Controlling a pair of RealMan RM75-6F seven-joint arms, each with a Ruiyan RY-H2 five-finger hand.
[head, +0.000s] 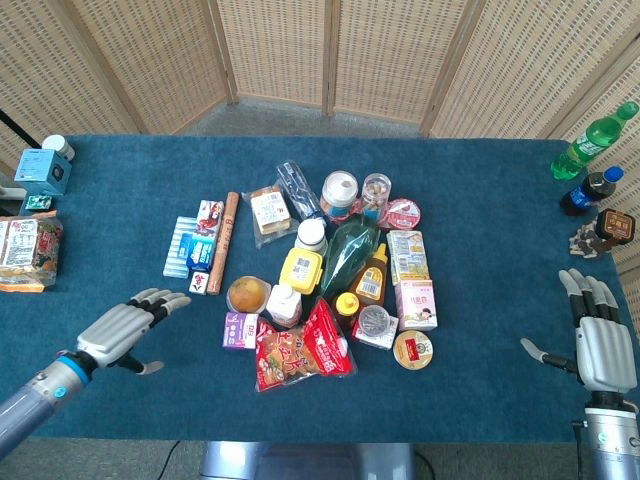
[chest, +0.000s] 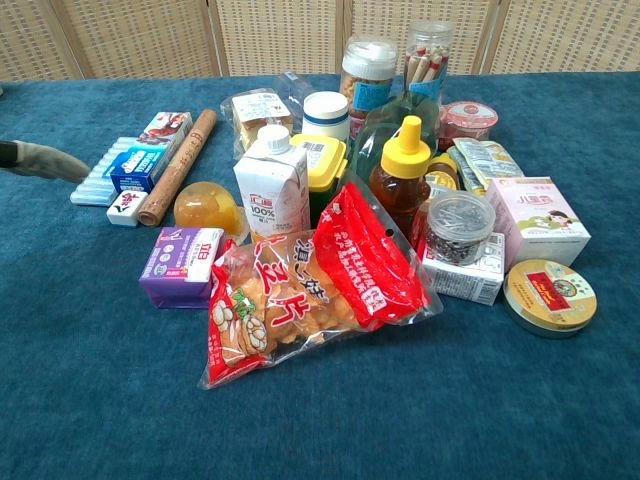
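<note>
My left hand (head: 128, 324) hovers open over the blue cloth, fingers stretched toward the pile, a short way left of the purple box (head: 240, 329). Only its fingertips (chest: 45, 160) show in the chest view, at the left edge beside the blue-and-white pack (chest: 120, 170). My right hand (head: 596, 338) is open near the table's right edge, holding nothing. In the middle lies a heap of groceries: a red snack bag (head: 300, 348), a honey bottle (chest: 403, 180), a white carton (chest: 272, 182), a round tin (chest: 549, 295), a pink box (chest: 540, 218).
Green and dark soda bottles (head: 590, 160) stand at the far right with a small dark jar (head: 612, 226). At the far left sit a blue box (head: 42, 168) and a snack packet (head: 25, 252). A wicker screen (head: 330, 55) closes off the back.
</note>
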